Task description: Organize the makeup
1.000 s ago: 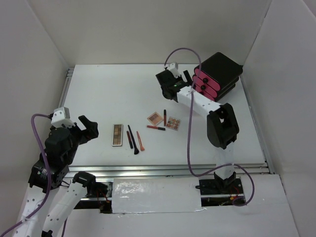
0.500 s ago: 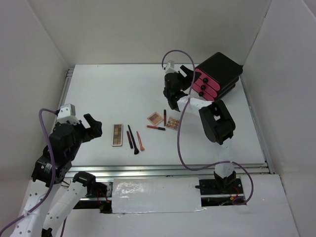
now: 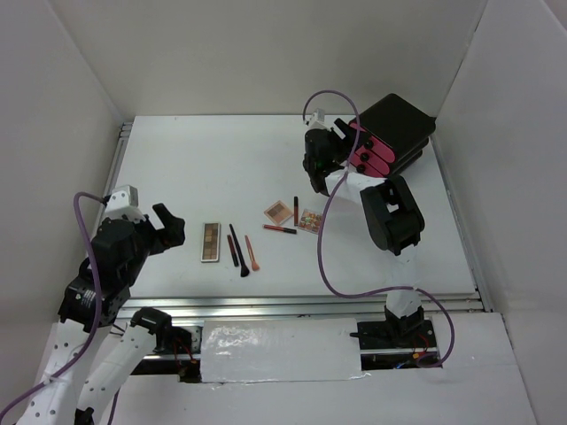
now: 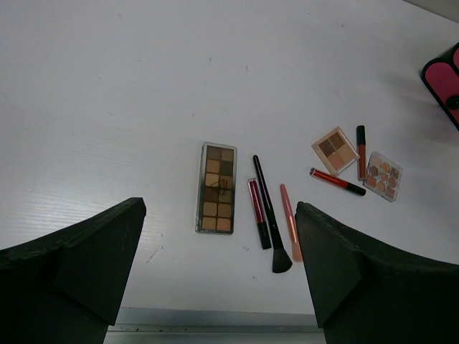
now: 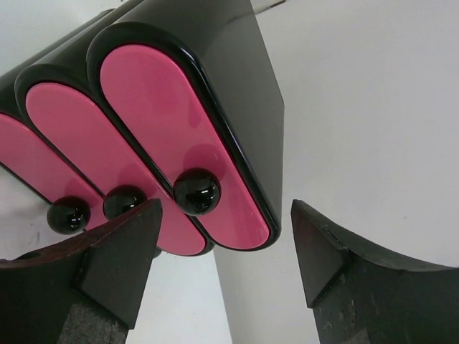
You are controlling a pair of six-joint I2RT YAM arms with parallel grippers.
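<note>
Black fingers of the right gripper [image 5: 226,211] stand well apart before the pink drawers [image 5: 165,122] of the box [image 5: 247,79], gripping nothing; one may graze a knob [image 5: 196,194]. The left gripper [image 4: 221,208] gapes wide, empty, above the brown palette [image 4: 216,188], brushes [image 4: 269,215] and two square palettes [image 4: 335,150] lying on the white table [image 4: 107,107].

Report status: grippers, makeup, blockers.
Left gripper open, empty. Right gripper open, facing pink drawer knob. Makeup loose on table, unsorted. Nothing in the way.
</note>
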